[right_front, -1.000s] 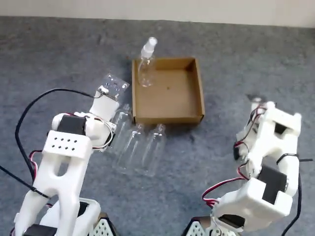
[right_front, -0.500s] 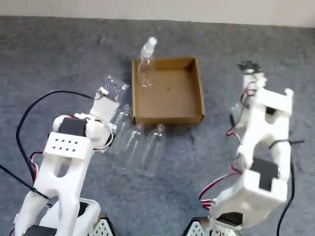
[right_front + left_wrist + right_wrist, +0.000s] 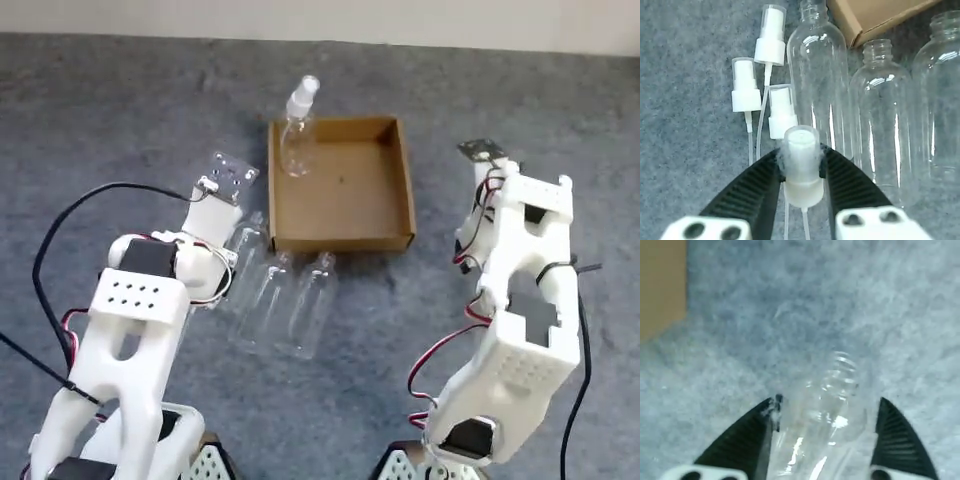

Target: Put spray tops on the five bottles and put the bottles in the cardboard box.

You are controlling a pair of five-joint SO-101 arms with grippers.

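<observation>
right gripper (image 3: 827,405) swung fwd open around bottle (image 3: 840,385), left gripper (image 3: 801,154) low, pinching spray top (image 3: 801,172)

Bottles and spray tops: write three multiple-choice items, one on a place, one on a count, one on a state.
1. The three uncapped bottles lie: A in the box; B on the carpet; C on an arm.
2. Count the loose spray tops on the carpet: A one; B five; C three.
3. The left gripper is: A shut on a spray top; B open; C shut on a bottle.
B, they lie outside the box; C, three lie beyond the gripper; A, its fingers clamp one.
</observation>
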